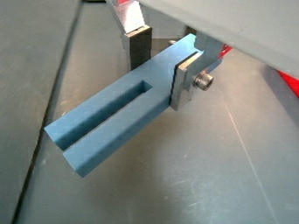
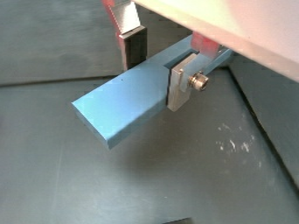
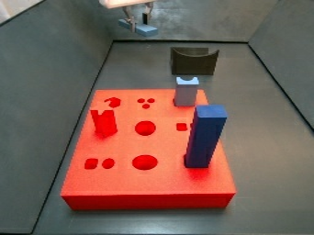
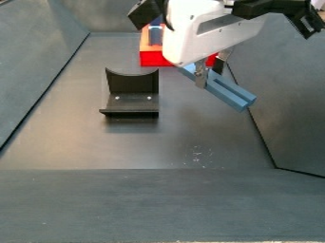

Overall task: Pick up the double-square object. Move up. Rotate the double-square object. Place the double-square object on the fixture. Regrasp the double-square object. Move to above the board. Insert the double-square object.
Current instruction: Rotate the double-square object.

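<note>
My gripper (image 1: 163, 66) (image 2: 160, 68) is shut on the middle of the double-square object (image 1: 117, 118) (image 2: 122, 105), a pale blue bar with a long slot in one face. In a side view the gripper (image 4: 203, 66) holds the bar (image 4: 230, 91) about level in the air, off the grey floor. From the opposite side the gripper (image 3: 138, 16) and the bar (image 3: 145, 29) show small at the far end, beyond the fixture (image 3: 193, 61). The dark fixture (image 4: 131, 92) stands on the floor to one side of the gripper. The red board (image 3: 147, 174) lies away from the gripper.
On the board stand a tall dark blue block (image 3: 205, 136), a short pale grey peg (image 3: 185, 92) and a red piece (image 3: 105, 121). Sloping grey walls (image 4: 51, 76) close in the floor on both sides.
</note>
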Available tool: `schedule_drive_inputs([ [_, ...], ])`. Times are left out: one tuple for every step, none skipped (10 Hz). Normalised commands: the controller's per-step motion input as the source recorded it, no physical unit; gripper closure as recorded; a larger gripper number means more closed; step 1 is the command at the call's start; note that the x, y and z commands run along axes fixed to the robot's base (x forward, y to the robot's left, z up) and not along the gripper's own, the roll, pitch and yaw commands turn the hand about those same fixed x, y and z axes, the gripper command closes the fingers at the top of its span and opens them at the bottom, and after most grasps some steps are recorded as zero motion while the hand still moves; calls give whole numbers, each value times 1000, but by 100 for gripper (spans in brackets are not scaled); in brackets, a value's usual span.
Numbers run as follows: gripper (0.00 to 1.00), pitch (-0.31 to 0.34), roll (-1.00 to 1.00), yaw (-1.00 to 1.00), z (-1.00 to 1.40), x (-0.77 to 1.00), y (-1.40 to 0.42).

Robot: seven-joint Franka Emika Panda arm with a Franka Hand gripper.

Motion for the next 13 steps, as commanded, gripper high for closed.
schedule_drive_inputs([
  [100,-11,-18,-1000,-8,15,19],
  [100,-12,-20,-1000,-8,15,19],
  [100,-14,-23,-1000,-8,15,19],
  [100,-15,-26,-1000,-8,15,19],
  [100,-19,-31,-1000,-8,15,19],
  [100,-22,-37,-1000,-8,15,19],
  [100,-29,-48,-991,-8,15,19],
  [100,-29,-48,-825,-8,14,19],
  [100,-29,-48,-503,-8,15,19],
  [100,-29,-48,-333,-8,14,19],
  [100,-29,-48,-221,-8,14,19],
  [100,0,0,0,-1000,0,0],
  [100,-13,1,35,-1000,9,1],
])
